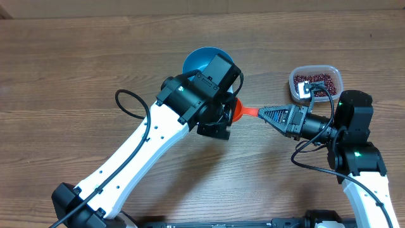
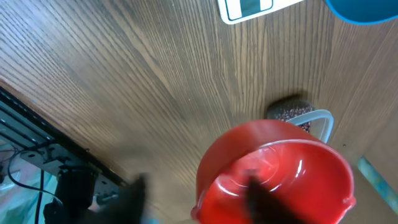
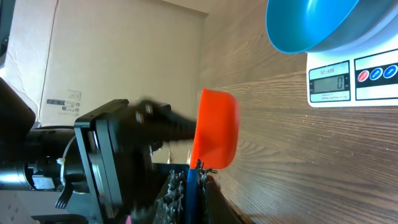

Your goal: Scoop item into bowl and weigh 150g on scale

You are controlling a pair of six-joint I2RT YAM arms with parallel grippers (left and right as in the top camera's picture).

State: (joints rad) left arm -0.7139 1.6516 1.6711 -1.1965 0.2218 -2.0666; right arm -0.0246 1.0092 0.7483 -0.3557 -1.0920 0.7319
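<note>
While the orange-red plastic scoop changes hands, as is judged, its handle is best held firm and level by the right gripper, whose jaws are closed on it, before the left gripper is drawn straight back. The left jaws are seen spread, one blurred finger outside the cup and one over its hollow, so nothing is pinched. Both forearms are stretched well above the wood-grain table, wrists facing each other. Farther off, the small dark red-brown beans lie in the clear rounded plastic tub. Beyond, the round blue bowl appears set on the flat white scale.
</note>
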